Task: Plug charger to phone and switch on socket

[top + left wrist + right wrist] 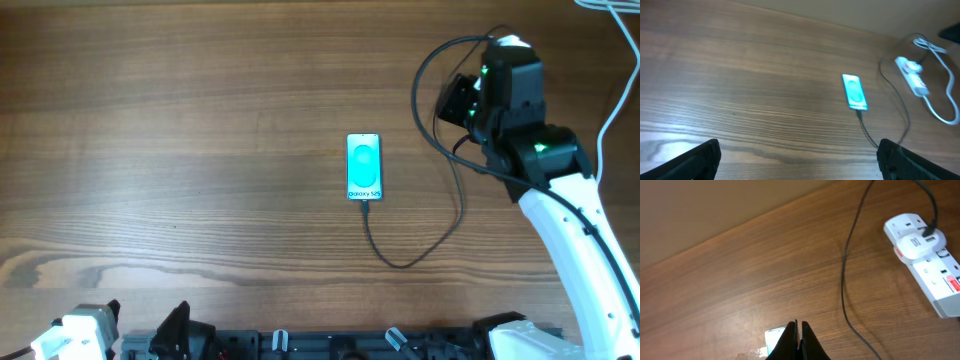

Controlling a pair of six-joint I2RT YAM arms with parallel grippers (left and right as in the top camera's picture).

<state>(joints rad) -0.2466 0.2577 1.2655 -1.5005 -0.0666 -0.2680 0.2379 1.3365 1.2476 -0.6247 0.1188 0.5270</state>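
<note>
The phone [364,167] lies flat mid-table with its cyan screen lit. The charger's black cable [400,262] meets the phone's near end with its plug [366,207], then loops right and up towards the right arm. The socket [930,275] is white with red markings and carries a white adapter [920,242] with the cable in it. It is hidden under the right arm in the overhead view and also shows in the left wrist view [912,77]. My right gripper [799,335] is shut and empty, hovering between phone and socket. My left gripper [800,160] is open and empty, far from everything.
The socket's white cord [940,105] curls to the right of it and runs off the far right corner [610,120]. The black cable [845,280] crosses the wood between phone and socket. Arm bases line the table's front edge [330,345].
</note>
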